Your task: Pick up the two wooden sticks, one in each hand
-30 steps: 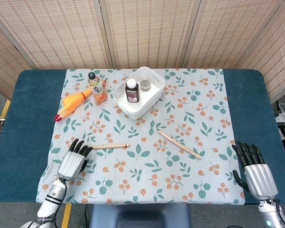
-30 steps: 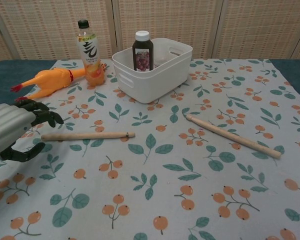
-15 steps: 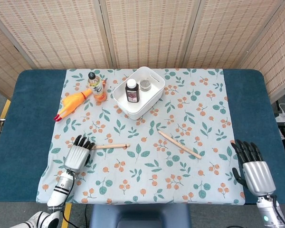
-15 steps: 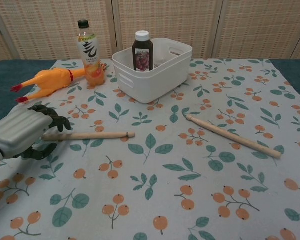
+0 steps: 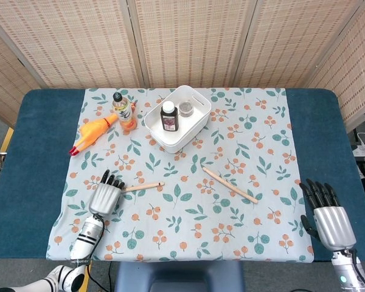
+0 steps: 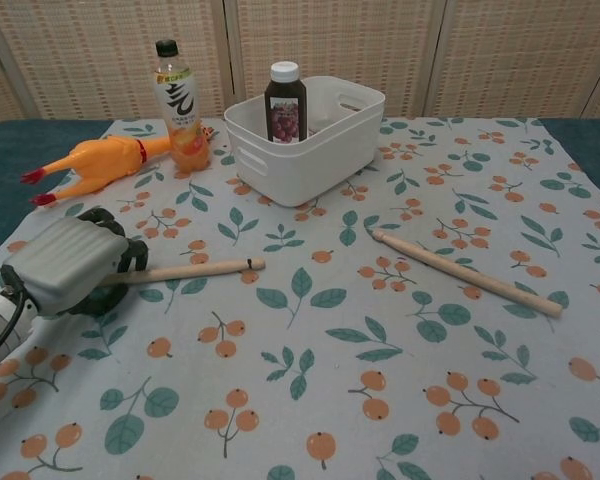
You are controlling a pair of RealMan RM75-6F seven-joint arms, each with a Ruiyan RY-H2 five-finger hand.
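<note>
My left hand (image 6: 65, 265) lying on bench, dark fingers (image 5: 114, 181) curling over near end of short pale wooden stick (image 6: 195, 268); firm grip unclear. Stick's long axis running rightward from hand. My right hand (image 5: 328, 222) hovering open, well apart from long pale wooden stick (image 5: 229, 184) lying diagonally, up-left of it.

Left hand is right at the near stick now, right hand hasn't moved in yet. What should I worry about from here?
The left hand covers only the end of the left wooden stick, so the stick may pivot or slip out when lifted. The right hand sits near the table edge, apart from the right wooden stick, which lies diagonally; its reach will need reorienting.
</note>
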